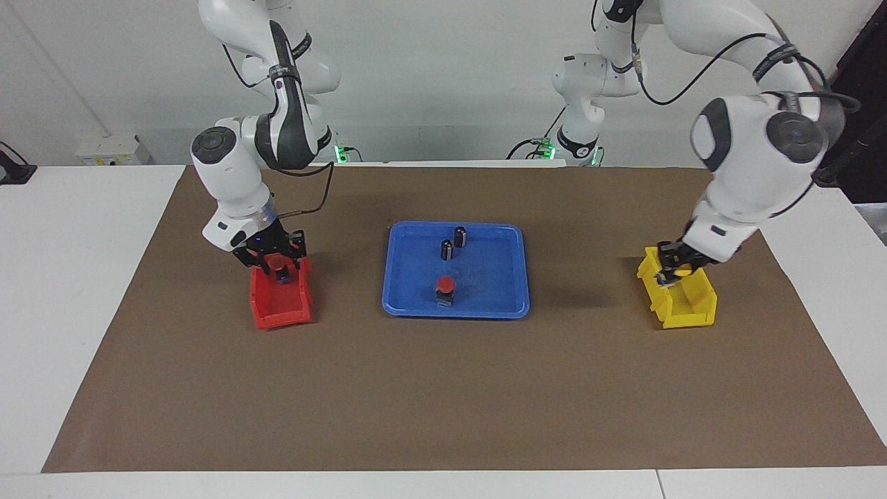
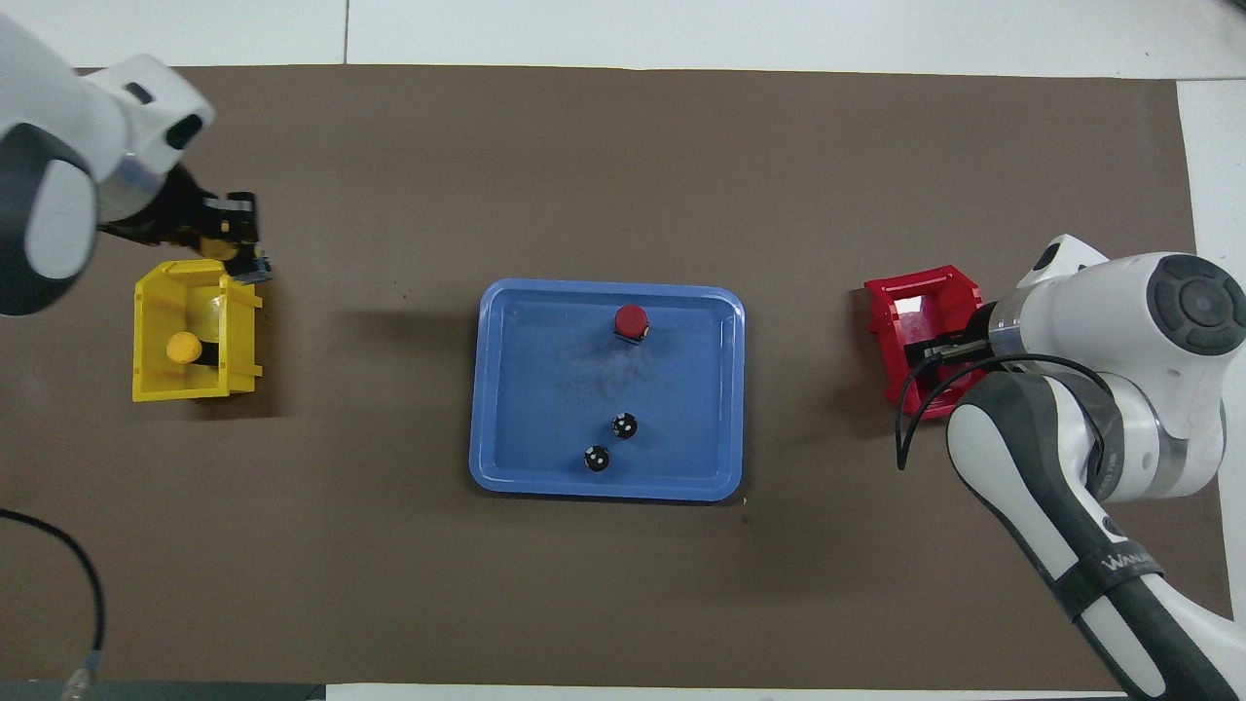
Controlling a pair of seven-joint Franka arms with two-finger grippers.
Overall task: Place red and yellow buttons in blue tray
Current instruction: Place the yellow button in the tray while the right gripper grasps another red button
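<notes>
The left gripper [image 1: 673, 272] hangs over the yellow bin [image 1: 682, 301], clamped on a yellow button [image 1: 682, 271]. The right gripper [image 1: 276, 261] is closing on a red button [image 1: 276, 263] in the red bin [image 1: 280, 302]. Another red button [image 1: 445, 287] stands in the blue tray [image 1: 493, 290] mid-bench; a second yellow button [image 2: 185, 348] sits in the yellow bin.

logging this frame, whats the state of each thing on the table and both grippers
blue tray: flat on the table, holds one red button and two dark cylinders
red button in the tray: upright
dark cylinders: upright
left gripper: over the yellow bin, shut on a yellow button
yellow button in the yellow bin: lying there
right gripper: over the red bin, closing on a red button
red bin: upright
yellow bin: upright
</notes>
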